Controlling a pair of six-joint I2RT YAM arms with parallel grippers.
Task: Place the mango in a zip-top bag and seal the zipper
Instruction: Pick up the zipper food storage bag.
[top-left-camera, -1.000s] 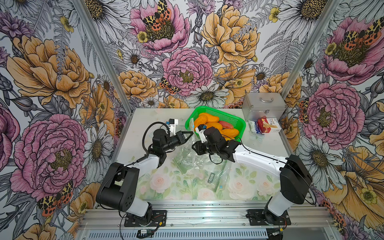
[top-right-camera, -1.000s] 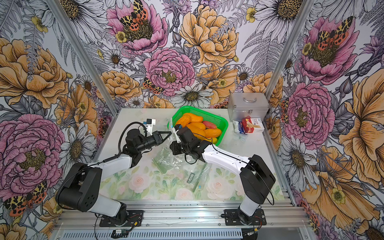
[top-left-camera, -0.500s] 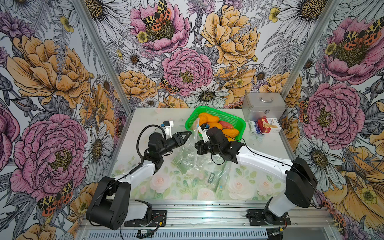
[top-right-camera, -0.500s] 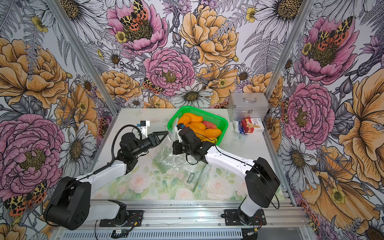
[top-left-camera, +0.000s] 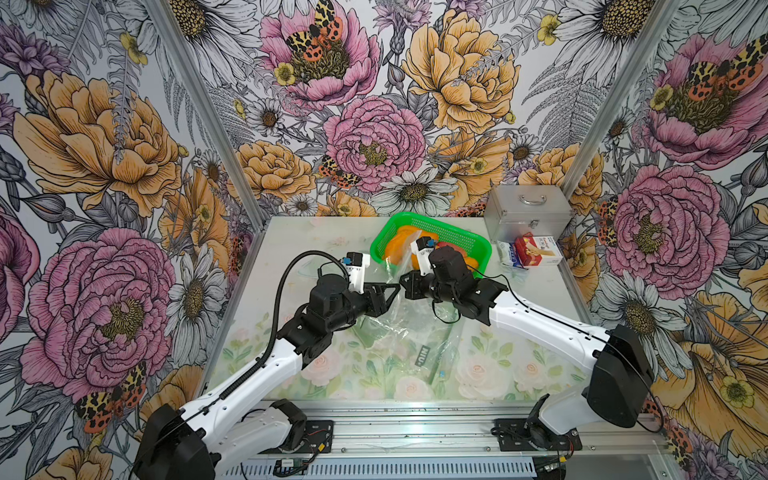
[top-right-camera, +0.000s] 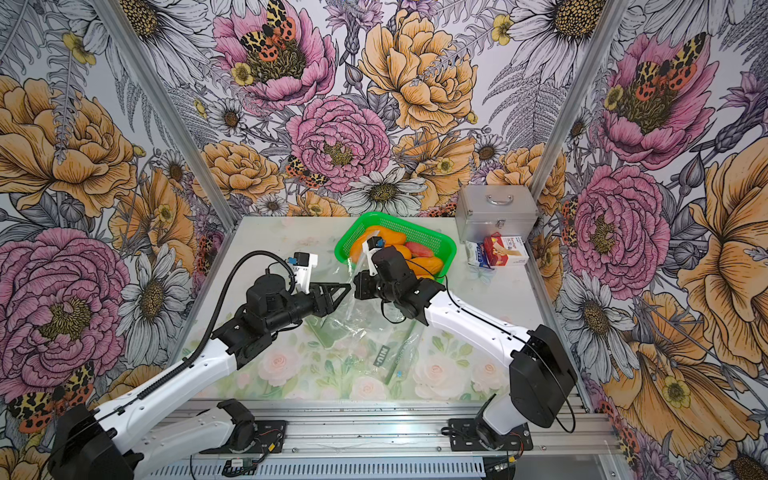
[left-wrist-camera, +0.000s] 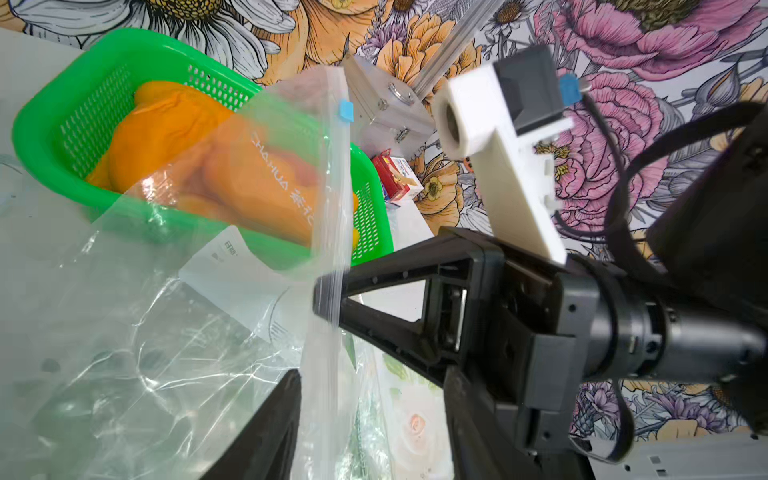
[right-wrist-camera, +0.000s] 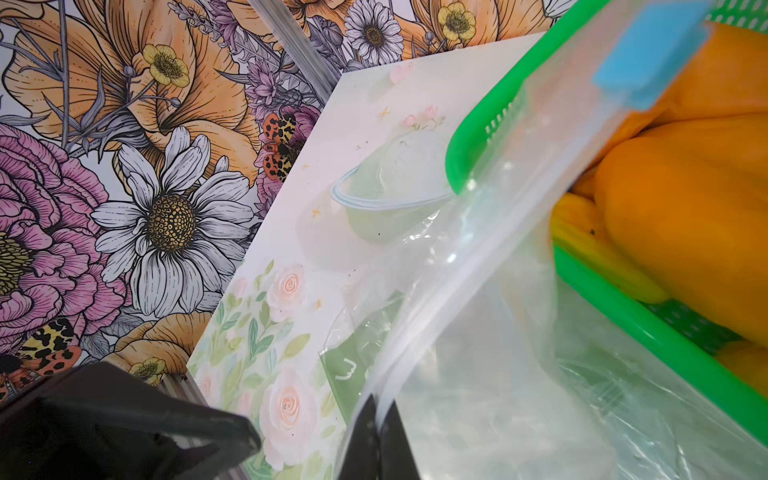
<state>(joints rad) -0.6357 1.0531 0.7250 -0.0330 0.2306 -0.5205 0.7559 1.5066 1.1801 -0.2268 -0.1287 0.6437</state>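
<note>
Clear thin plastic made the zip-top bag light, floppy and slippery, so its stiffer zipper strip looked the best place to hold. The right gripper was clamped on that strip, which ran up toward the green basket with the blue slider at its far end, while the body trailed on the table. The left gripper hovered just beside, jaws parted and empty. The mangoes, smooth and probably heavy, lay in the basket, not yet bagged.
</note>
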